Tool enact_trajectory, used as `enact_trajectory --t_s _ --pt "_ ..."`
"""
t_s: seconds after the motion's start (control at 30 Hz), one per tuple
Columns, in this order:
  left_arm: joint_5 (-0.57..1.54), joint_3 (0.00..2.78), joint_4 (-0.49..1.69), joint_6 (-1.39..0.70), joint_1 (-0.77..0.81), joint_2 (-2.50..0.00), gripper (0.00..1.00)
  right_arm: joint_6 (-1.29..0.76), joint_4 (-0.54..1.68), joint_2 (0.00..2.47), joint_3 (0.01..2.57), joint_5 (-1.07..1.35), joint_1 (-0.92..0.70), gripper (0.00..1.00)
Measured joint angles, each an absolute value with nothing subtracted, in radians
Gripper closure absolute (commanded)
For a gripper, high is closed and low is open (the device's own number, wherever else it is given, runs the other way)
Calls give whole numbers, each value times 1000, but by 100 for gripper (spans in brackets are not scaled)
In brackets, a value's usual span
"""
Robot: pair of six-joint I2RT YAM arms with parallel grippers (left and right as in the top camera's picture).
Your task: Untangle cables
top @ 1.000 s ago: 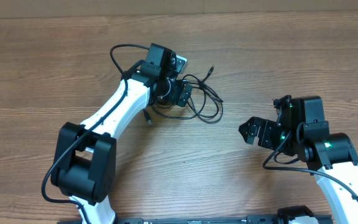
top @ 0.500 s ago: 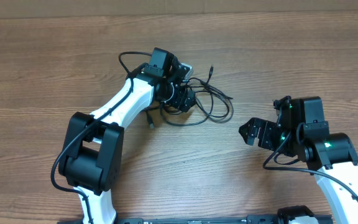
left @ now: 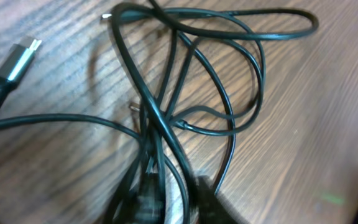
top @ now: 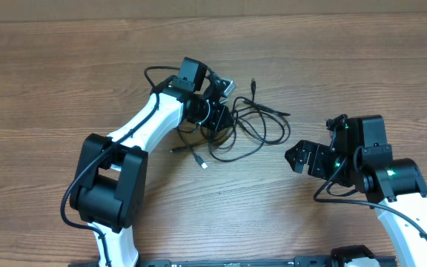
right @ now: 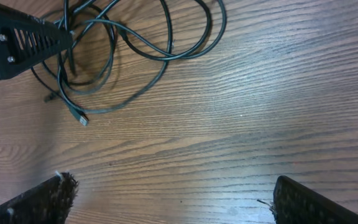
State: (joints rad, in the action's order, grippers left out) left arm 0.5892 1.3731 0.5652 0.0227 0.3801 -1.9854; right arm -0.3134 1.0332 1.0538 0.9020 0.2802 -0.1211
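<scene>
The cables (top: 247, 119) are thin black cords bunched in overlapping loops just right of my left gripper (top: 217, 117), near the table's middle. One plug end (top: 204, 165) trails toward the front and another (top: 253, 83) points to the back. In the left wrist view the cables (left: 160, 124) fill the frame, and several strands run down between the blurred jaws of the left gripper (left: 173, 199), which is shut on them. My right gripper (top: 300, 157) hovers open to the right of the bunch, apart from it. The right wrist view has the cables (right: 143, 51) at top left, beyond that open gripper (right: 176, 199).
Bare wooden table (top: 332, 67) lies all round the bunch. A silver-tipped plug (left: 20, 59) rests at the upper left of the left wrist view. The left arm's black finger housing (right: 17, 37) shows at the top left of the right wrist view.
The left gripper has closed on the bunch and shifted it right. The loops have spread out, and one plug end has swung toward the front. The right arm has not moved.
</scene>
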Motion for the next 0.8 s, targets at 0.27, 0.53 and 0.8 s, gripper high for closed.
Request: enact_trajectory --t_s 0.27,0.53,0.8 --pt "705 1373 572 -59 380 -1985 96 -314 1035 1054 902 280 -121 0" --pt "1075 1466 575 -97 380 -1986 96 -314 1040 1054 902 282 -121 0" --pt "1262 1637 572 -205 384 -1986 96 -314 988 1054 902 395 -121 0"
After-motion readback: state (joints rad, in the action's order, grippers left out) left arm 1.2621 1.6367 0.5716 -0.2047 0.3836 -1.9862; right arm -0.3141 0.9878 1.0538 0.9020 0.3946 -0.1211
